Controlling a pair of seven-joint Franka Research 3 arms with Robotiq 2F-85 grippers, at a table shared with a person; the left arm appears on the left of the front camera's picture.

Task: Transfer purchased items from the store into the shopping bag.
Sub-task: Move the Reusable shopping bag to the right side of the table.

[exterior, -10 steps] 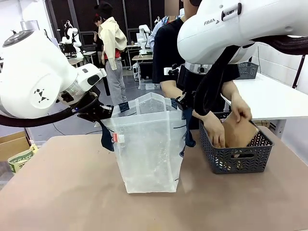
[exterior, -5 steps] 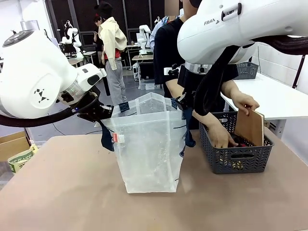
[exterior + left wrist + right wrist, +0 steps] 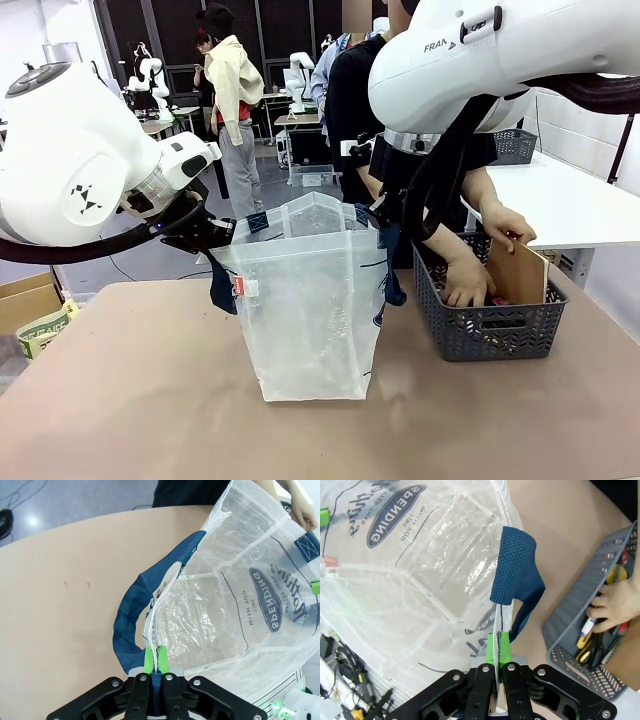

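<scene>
As left hand point(image 3: 155, 656), right hand point(image 3: 498, 642) pinch shopping bag point(image 3: 310, 310)

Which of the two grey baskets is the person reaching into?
The near basket on the brown table, right of the bag; the other basket sits untouched on the white table behind.
</scene>
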